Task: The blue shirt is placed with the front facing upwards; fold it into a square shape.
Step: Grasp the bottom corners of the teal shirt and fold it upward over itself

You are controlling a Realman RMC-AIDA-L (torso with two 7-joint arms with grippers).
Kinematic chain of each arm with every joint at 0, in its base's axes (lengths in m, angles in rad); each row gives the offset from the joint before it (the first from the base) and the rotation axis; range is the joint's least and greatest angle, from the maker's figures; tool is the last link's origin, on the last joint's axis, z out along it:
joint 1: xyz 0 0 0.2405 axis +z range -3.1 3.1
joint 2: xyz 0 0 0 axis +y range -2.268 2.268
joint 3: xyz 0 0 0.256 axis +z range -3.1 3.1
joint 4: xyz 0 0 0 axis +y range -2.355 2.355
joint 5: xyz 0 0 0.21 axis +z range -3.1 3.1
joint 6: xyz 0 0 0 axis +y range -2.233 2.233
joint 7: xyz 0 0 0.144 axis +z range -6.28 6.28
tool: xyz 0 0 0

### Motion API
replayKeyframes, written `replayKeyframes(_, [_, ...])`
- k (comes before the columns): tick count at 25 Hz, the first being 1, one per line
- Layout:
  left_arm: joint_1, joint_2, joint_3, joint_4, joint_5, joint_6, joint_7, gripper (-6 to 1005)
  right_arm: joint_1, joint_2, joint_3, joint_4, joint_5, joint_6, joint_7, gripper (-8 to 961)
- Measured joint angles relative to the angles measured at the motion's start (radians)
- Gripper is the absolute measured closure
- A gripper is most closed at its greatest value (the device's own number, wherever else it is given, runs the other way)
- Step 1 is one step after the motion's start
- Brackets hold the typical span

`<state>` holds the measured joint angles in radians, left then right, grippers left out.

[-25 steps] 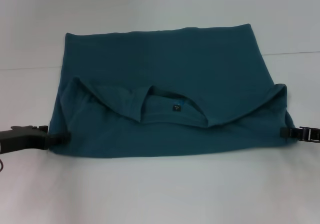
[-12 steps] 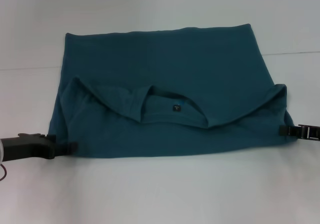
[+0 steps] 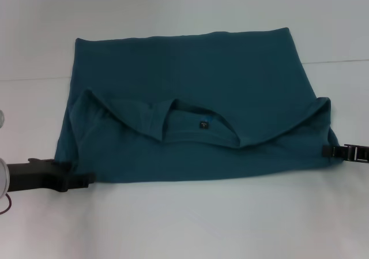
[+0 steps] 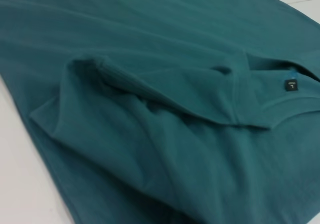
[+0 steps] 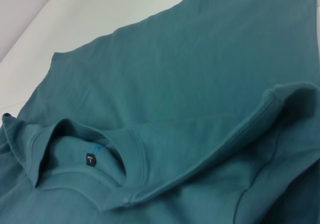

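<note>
Head view: dark teal-blue cotton T-shirt (image 3: 190, 106) mid white bench (image 3: 184, 224), near half doubled over. Left gripper (image 3: 81, 179) & right gripper (image 3: 330, 151) at fold ends, prob. for next fold; grip state: can't tell.

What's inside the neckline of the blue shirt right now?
Inside the blue shirt's round neckline sits a small dark tag on teal fabric. Whatever lies beneath the folded layers is covered.

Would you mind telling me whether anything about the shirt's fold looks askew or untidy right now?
Yes: the blue shirt is folded unevenly. The collar layer lies wrinkled, and both sleeve edges bunch up into raised ridges, so the outline flares toward the robot, not square.
</note>
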<state>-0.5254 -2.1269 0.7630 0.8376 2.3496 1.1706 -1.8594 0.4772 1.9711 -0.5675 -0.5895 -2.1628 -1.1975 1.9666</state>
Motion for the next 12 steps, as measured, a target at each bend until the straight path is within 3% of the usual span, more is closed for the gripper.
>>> replayKeyframes(12, [-0.005, -0.005, 0.036, 0.000, 0.000, 0.005, 0.017, 287, 0.001, -0.002, 0.000, -0.002, 0.001, 0.005, 0.000, 918])
